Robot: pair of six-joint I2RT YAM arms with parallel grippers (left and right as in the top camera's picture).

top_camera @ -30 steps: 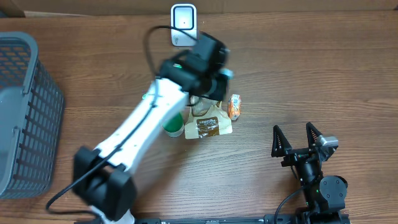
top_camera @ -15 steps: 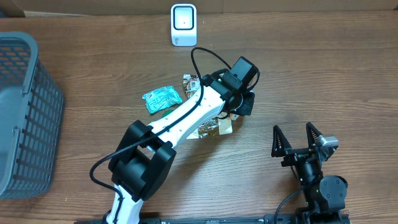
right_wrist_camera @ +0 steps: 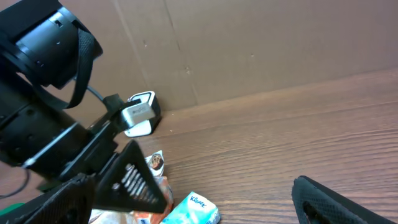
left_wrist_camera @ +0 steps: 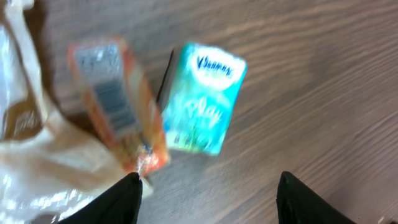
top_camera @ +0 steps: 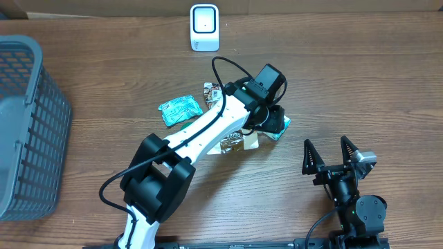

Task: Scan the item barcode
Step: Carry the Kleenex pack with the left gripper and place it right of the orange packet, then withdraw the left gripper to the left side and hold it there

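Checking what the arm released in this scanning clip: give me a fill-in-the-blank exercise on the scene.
1. The Kleenex pack lies beside an ____ packet.
2. The left gripper above the pack stands ____, with nothing between its fingers.
3. The scanner at the far side is ____ in colour.
Missing words: orange; open; white.

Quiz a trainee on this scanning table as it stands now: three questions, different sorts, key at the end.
1. True or false: the Kleenex pack is clamped in the left gripper.
2. The orange packet lies where, relative to the Kleenex pack? A beside it; B stacked on top of it; C across the table from it.
3. Fill in: the right gripper is ____ and holds nothing.

Key: 1 false, it lies on the table under open fingers; 2 A; 3 open.
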